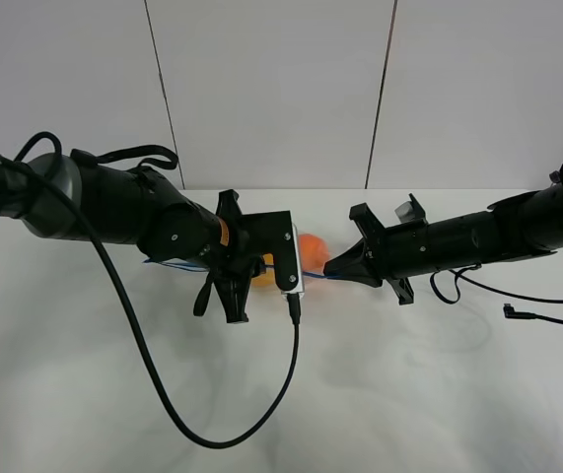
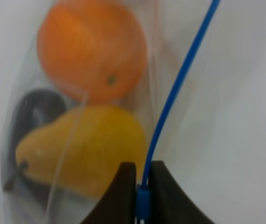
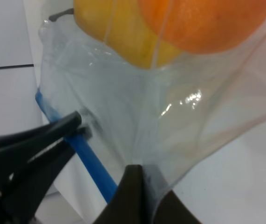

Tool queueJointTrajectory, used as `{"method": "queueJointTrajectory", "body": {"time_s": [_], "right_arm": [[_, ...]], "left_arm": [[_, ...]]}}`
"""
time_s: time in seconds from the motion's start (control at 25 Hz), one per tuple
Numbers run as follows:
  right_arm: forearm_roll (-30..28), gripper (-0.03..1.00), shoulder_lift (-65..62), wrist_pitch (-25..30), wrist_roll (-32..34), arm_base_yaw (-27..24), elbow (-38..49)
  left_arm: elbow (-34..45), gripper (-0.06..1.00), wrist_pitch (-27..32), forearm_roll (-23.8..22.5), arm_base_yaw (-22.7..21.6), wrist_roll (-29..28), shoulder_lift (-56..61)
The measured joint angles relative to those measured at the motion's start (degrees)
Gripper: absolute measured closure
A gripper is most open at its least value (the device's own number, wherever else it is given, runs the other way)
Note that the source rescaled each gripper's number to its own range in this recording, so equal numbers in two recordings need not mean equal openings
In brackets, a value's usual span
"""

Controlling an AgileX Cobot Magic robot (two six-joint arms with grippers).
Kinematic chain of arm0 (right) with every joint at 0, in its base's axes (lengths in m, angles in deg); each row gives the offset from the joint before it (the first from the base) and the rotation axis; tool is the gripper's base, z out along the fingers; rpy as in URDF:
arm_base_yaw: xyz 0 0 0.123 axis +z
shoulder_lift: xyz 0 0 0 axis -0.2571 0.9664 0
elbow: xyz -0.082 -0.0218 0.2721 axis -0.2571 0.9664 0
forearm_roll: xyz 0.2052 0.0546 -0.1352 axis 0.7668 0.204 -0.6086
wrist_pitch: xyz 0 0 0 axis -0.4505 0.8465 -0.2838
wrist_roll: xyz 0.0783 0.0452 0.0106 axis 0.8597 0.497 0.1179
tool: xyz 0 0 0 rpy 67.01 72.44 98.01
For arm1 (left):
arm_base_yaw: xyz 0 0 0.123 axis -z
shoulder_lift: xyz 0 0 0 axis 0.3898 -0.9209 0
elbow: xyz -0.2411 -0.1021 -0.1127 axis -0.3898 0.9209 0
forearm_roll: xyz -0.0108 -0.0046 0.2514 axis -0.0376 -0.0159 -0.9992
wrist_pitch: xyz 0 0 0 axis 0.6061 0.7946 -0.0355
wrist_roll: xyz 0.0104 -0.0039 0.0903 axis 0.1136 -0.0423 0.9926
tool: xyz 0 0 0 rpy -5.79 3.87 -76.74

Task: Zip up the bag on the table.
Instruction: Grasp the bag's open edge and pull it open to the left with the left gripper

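The clear bag [image 2: 170, 42] lies on the white table [image 1: 409, 394] between my two arms. Through the plastic I see an orange fruit [image 2: 93, 46], a yellow pear [image 2: 86, 149] and a dark item [image 2: 32, 112]. My left gripper [image 2: 142, 186] is shut on the blue zip line [image 2: 179, 79] at its small blue slider. My right gripper [image 3: 142, 182] is shut on a corner of the bag's plastic [image 3: 179, 121], close to the zip line [image 3: 93, 170]. In the exterior view the orange fruit [image 1: 311, 251] shows between both gripper tips; most of the bag is hidden by the arms.
A black cable [image 1: 212, 434] loops from the left arm across the front of the table. Another cable with a plug [image 1: 510, 311] lies at the right, under the right arm. A white panelled wall [image 1: 281, 89] stands behind the table.
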Motion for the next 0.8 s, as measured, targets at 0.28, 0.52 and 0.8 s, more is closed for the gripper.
{"method": "queueJointTrajectory", "body": {"time_s": [0.28, 0.52, 0.8], "right_arm": [[-0.12, 0.97, 0.0, -0.4, 0.0, 0.0, 0.0], [-0.92, 0.97, 0.0, -0.47, 0.0, 0.0, 0.0], [-0.91, 0.97, 0.0, -0.41, 0.0, 0.0, -0.04]], "left_arm": [[1.34, 0.94, 0.62, -3.0, -5.83, 0.0, 0.0], [1.34, 0.94, 1.23, -4.23, -11.07, -0.06, 0.0], [1.34, 0.94, 1.63, -5.84, -15.8, 0.0, 0.0]]}}
